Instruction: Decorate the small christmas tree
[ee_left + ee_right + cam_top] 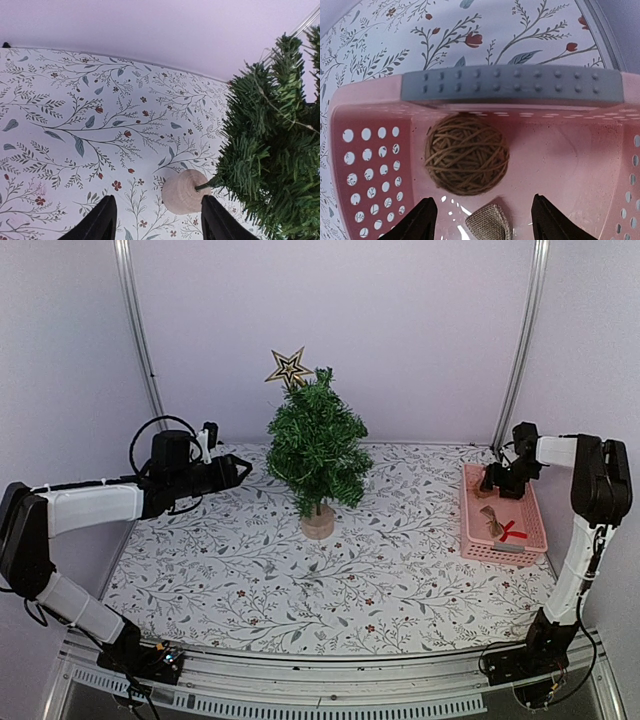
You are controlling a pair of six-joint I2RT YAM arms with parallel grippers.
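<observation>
The small christmas tree (317, 448) stands at the table's back middle on a round light-wood base (318, 523), with a gold star (288, 367) at its top. My left gripper (240, 469) is open and empty, hovering left of the tree; in the left wrist view the base (182, 191) lies between the open fingertips (102, 220), with the branches (272, 150) at the right. My right gripper (490, 480) is open over the pink basket (470, 530). In the right wrist view a brown twine ball (466, 154) and a burlap piece (489, 222) lie under it.
The basket (365, 165) has a grey handle bar (512, 86) and holes in its walls. It also holds a brown ornament with a red bow (503, 529). The floral tablecloth (250, 580) covers the table. Metal posts (135, 330) frame the back wall.
</observation>
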